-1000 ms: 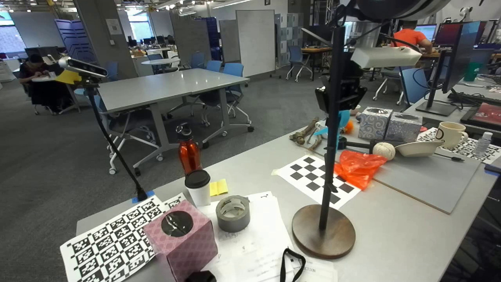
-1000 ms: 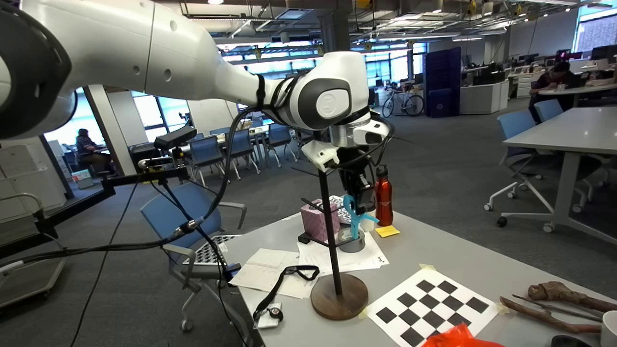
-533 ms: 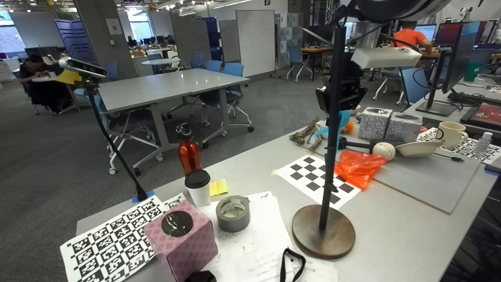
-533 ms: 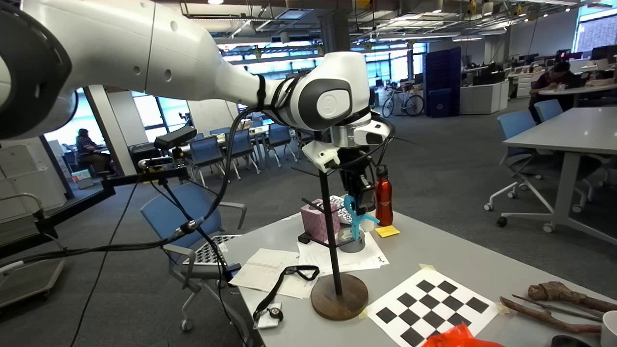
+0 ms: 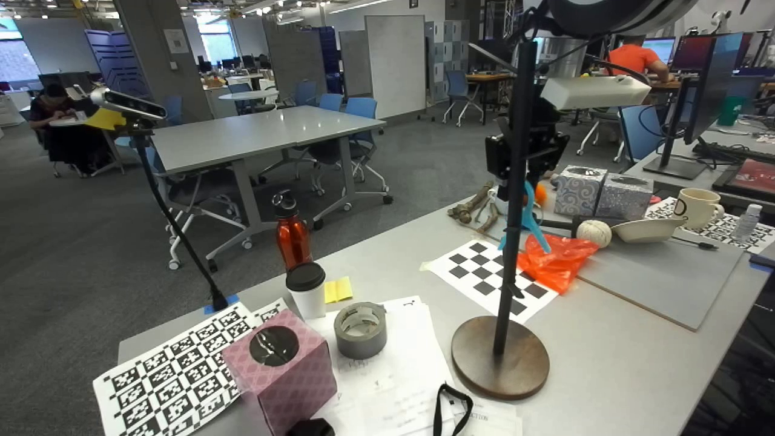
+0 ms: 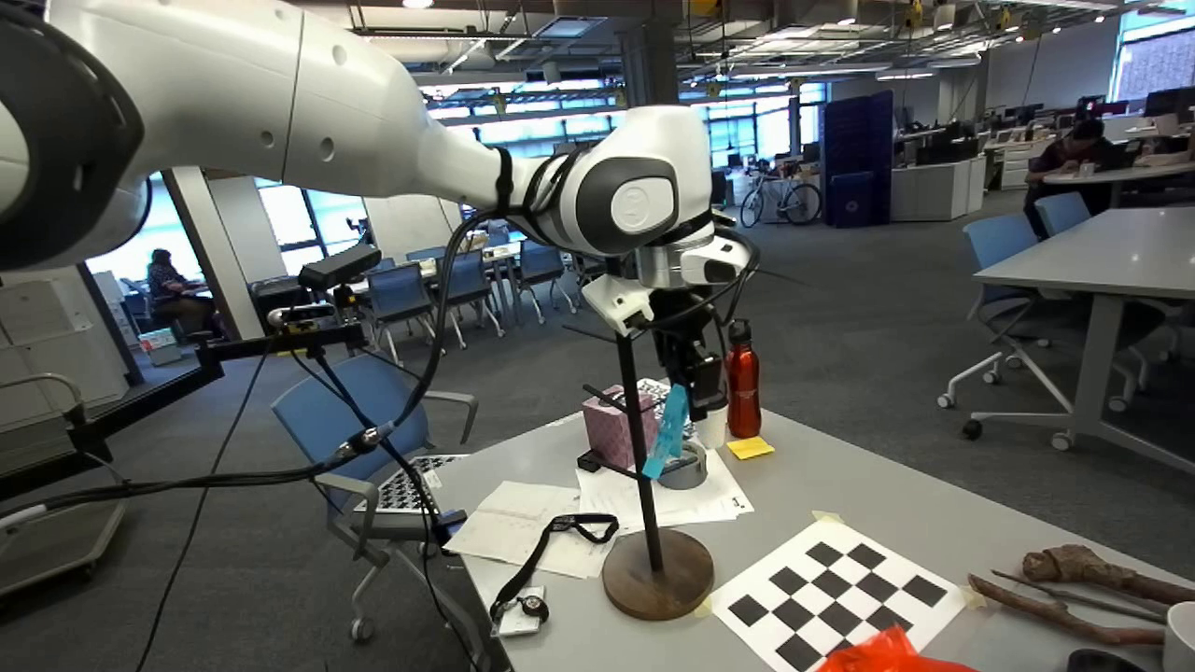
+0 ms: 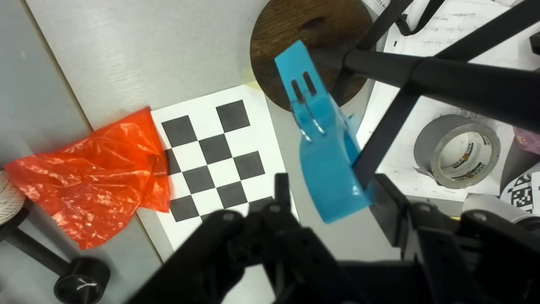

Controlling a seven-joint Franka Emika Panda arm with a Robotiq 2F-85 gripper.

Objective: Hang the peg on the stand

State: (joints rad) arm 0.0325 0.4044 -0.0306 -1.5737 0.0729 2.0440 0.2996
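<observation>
The light blue peg is a spring clip. In the wrist view a dark side branch of the stand meets its right side and appears to pass between its two halves. My gripper is open, with one finger on each side of the peg's near end. The right finger is very close to the peg; contact is unclear. The peg hangs tilted beside the stand's dark pole in both exterior views. The stand has a round wooden base. My gripper is just above the peg.
A roll of grey tape lies on papers near the stand. An orange plastic bag and a checkerboard sheet lie on the table. A pink tissue box, a white cup and a red bottle stand nearby.
The gripper has opened and let go of the peg. The peg has swung to a different tilt, its lower end nearer the pole. The arm has shifted slightly.
</observation>
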